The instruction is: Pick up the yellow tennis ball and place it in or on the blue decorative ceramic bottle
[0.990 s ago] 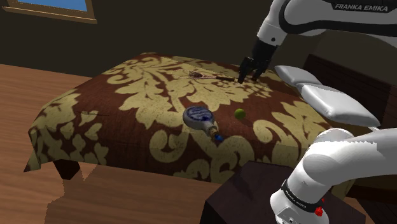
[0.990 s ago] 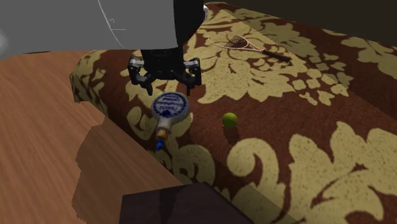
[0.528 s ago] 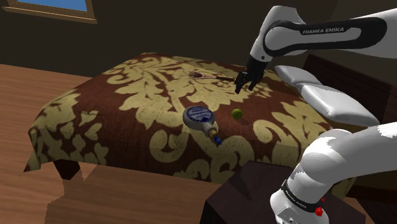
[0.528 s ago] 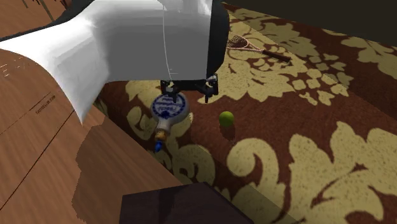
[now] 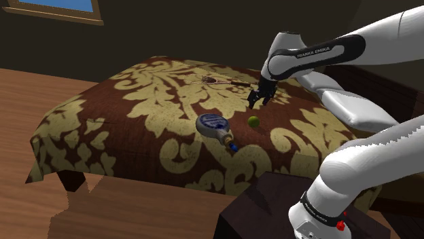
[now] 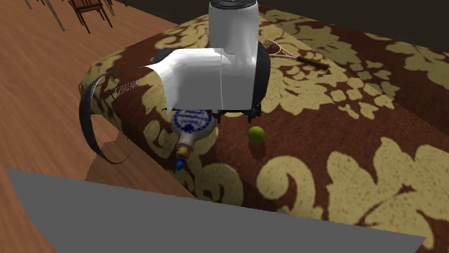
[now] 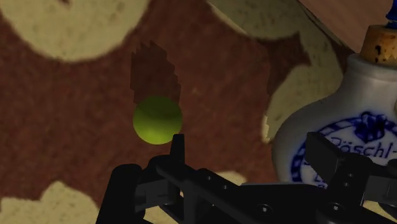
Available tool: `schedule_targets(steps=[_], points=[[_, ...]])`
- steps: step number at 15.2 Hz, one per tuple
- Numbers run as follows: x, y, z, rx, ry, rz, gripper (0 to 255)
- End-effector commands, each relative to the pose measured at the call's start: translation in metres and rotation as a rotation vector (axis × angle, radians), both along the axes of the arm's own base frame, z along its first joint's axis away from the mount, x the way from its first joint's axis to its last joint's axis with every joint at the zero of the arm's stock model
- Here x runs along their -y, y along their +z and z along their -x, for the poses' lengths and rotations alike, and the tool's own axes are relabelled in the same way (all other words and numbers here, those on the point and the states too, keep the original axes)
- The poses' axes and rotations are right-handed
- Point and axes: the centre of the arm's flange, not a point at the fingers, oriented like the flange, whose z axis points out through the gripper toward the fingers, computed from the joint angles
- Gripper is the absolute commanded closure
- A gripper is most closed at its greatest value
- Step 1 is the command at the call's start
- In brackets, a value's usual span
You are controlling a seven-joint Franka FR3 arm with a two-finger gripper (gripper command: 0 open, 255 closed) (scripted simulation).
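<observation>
The bed [image 5: 156, 108], wearing a brown cover with pale gold scrollwork, is taking up most of the shoulder view and is carrying everything. The white arm [image 5: 306, 54] is reaching in over it from the 3 o'clock side. The bottle [image 5: 212, 124], white with blue painting, is lying on its side near the middle of the cover, its corked neck pointing toward 5 o'clock. A small racket [image 5: 217, 81] is lying well apart from it, at its 12 o'clock.

The claw [image 5: 253, 104] is hanging released and empty, its two fingers standing apart, just above the cover. The yellow-green tennis ball [image 5: 253, 121] is sitting on the cover at the bottle's 3 o'clock, near it but not touching, and at the claw's 6 o'clock.

In the wrist view the ball is lying just beyond one fingertip rather than between the pair, while the other finger is hanging over the bottle's body. Judging from that, a straight drop is risking a finger landing on the ball and rolling it away, or the far finger knocking the bottle. Later, the rounded flank of the lying bottle is likely to shed a ball let go off-centre.
</observation>
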Motion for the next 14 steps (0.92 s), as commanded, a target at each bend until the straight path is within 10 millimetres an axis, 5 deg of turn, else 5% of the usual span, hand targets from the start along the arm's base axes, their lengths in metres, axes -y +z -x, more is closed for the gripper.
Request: schedule_targets(steps=[1, 11, 14], points=[[0.02, -0.018, -0.009, -0.002, -0.012, 0.013, 0], [0.101, -0.107, -0.044, -0.023, -0.075, 0.075, 0], [0.104, -0.123, -0.046, -0.023, -0.075, 0.075, 0]])
